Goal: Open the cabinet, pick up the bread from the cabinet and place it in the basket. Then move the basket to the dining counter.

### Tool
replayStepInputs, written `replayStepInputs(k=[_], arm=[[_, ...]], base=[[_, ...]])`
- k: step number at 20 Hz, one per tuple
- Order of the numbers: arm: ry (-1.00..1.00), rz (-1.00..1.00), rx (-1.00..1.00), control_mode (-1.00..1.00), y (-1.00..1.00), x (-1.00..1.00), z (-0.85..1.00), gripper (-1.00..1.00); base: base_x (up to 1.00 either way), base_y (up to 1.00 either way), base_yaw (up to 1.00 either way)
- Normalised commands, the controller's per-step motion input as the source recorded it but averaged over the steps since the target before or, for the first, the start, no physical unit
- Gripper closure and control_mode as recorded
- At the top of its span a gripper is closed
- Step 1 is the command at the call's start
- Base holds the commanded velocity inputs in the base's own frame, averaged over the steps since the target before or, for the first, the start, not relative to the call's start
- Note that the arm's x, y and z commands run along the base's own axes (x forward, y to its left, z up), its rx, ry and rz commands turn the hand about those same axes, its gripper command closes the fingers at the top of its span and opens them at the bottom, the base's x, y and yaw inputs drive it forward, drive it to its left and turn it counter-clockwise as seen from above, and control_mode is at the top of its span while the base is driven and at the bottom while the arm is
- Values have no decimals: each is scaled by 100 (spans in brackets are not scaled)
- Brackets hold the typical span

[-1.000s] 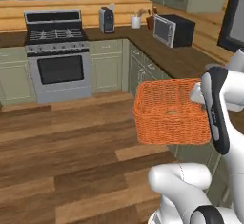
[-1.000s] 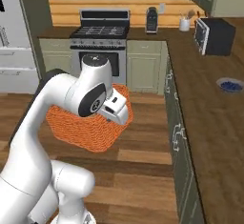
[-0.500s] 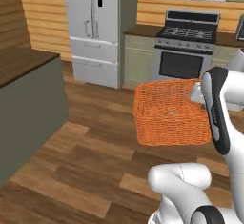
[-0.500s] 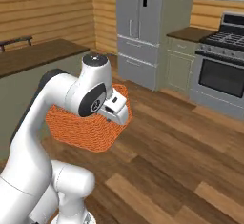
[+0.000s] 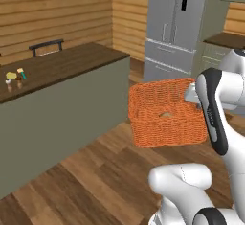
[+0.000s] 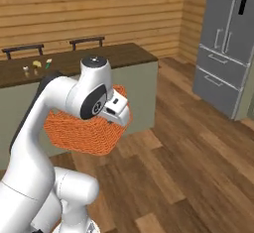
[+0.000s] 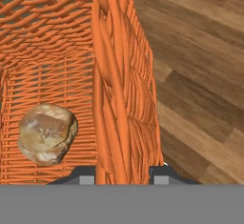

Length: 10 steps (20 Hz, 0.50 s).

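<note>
To the left of the gripper (image 7: 123, 178), and well apart from it, the dining counter (image 5: 62, 63) runs long and dark-topped, with a few small items near its far end. Inside the basket (image 5: 165, 111), just left of the fingers, the bread (image 7: 46, 133) lies on the woven floor. The gripper's 2 fingers are closed partway on the basket's thick rim, 1 on each side of the wall, and the basket hangs above the wood floor. To the right stands the grey fridge (image 5: 184, 25). The carry to the dining counter seems to be the step in hand; next the basket needs bringing over the countertop, lowering until it rests flat, then releasing.
</note>
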Motion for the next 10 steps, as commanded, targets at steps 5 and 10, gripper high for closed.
replayStepInputs(k=[5, 10], arm=[[0, 0, 0, 100, 0, 0, 0, 100], [0, 0, 0, 100, 0, 0, 0, 100]], base=[[100, -69, 44], [100, -81, 47]])
